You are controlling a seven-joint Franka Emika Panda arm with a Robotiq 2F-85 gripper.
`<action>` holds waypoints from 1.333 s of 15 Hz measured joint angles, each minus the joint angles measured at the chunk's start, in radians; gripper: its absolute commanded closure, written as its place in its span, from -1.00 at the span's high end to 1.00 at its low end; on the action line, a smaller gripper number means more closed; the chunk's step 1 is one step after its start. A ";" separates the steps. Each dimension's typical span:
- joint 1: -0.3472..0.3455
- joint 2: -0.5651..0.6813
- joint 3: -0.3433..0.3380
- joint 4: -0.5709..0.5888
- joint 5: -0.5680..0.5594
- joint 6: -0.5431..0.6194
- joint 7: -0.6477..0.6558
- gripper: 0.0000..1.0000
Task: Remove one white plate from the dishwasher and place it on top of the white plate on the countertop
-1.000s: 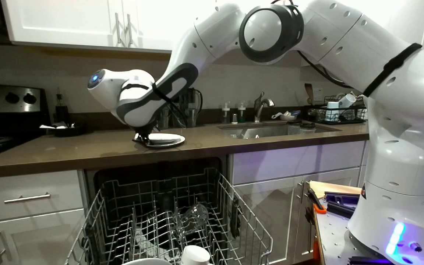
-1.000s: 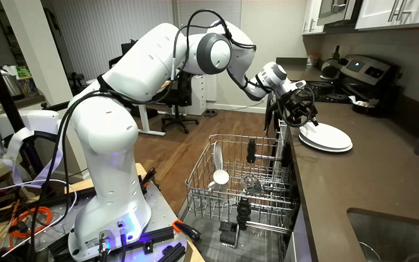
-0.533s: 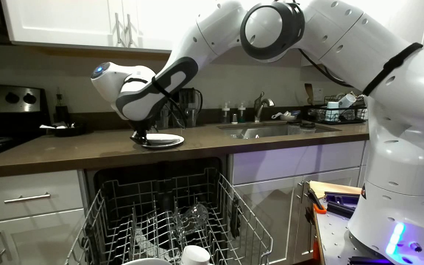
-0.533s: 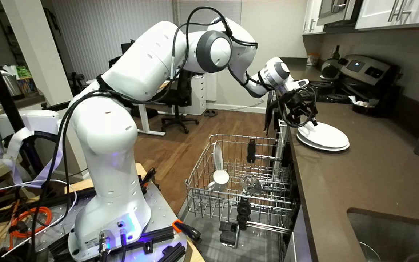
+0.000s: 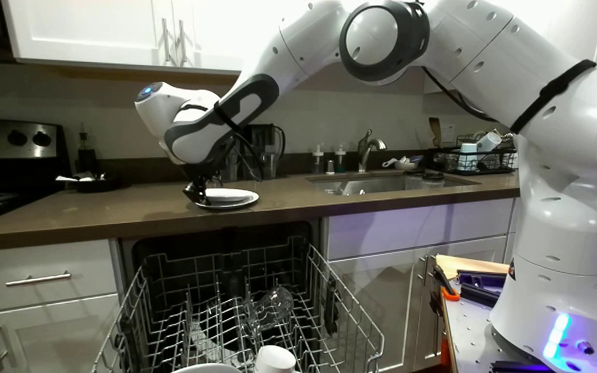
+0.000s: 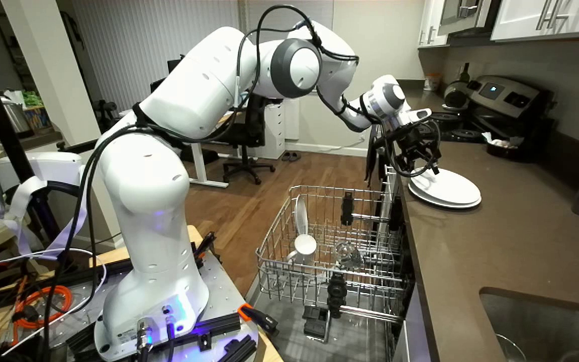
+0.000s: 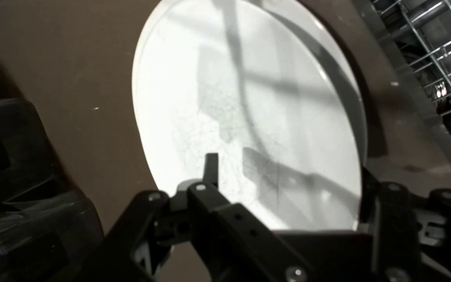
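The upper flat white plate (image 6: pixel 455 185) lay off-centre on the lower flat white plate (image 7: pixel 338 72), near the edge of the dark brown countertop (image 6: pixel 510 241). Black jointed fingers (image 7: pixel 211 170) stood apart astride the upper rim, seemingly gripping nothing; a snag on retreat risked dragging it off.

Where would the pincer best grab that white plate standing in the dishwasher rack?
I'd take the plate by its top edge, coming down from above and pinching across its two faces. It stands nearly upright, so that thin rim points up. Lower down, the white mug sits close by it in an exterior view, so a low grip would probably be harder.
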 measured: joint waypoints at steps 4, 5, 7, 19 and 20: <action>-0.009 -0.020 0.000 -0.023 0.062 0.039 -0.043 0.61; -0.009 -0.027 0.000 -0.030 0.074 0.046 -0.050 0.63; -0.009 -0.041 0.000 -0.046 0.093 0.056 -0.062 0.64; -0.005 -0.088 -0.005 -0.117 0.101 0.066 -0.067 0.72; -0.005 -0.088 -0.005 -0.123 0.105 0.071 -0.069 0.72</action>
